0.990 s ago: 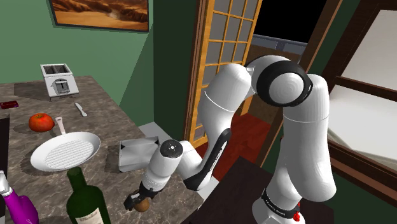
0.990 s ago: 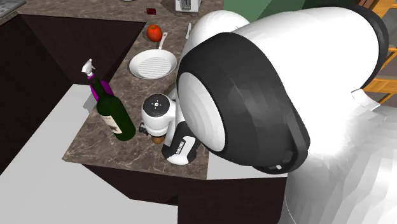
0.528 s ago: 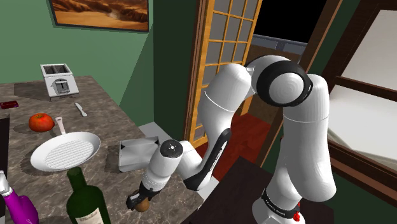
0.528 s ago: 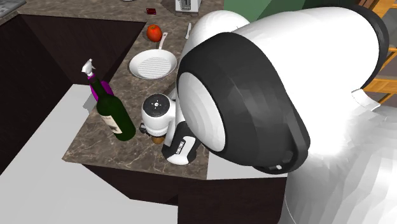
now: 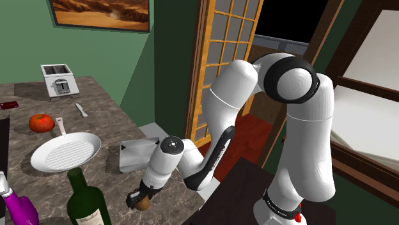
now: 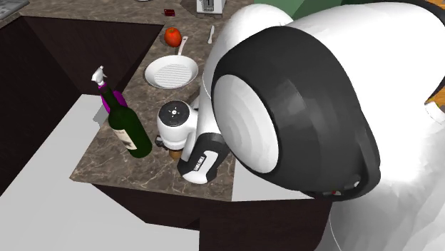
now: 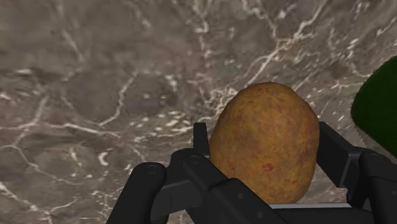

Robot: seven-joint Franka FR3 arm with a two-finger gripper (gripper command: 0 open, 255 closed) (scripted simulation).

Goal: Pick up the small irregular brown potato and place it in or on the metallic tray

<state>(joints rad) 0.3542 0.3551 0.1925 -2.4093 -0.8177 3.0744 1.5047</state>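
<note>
A small brown potato (image 7: pixel 267 143) sits clasped between my two black fingers (image 7: pixel 202 141), just over the marbled counter (image 7: pixel 95 95). In the shoulder view my gripper (image 5: pixel 140 201) points down near the counter's front edge, shut on the potato (image 5: pixel 143 205), which peeks out below it. From the second exterior view a sliver of the potato (image 6: pixel 174 153) shows under the white wrist. A grey tray (image 5: pixel 137 155) lies on the counter just behind the gripper, toward the wall.
A green wine bottle (image 5: pixel 86 201) stands close beside the gripper, with a purple spray bottle (image 5: pixel 19 208) beyond it. Farther back are a white ridged pan (image 5: pixel 66 152), a tomato (image 5: pixel 41 121), a knife (image 5: pixel 81 109) and a toaster (image 5: pixel 57 80). The counter's edge (image 6: pixel 153 187) is near.
The fingers have closed on the potato. The upper arm and elbow have swung a little toward the shoulder view's right, while the hand has barely moved.
</note>
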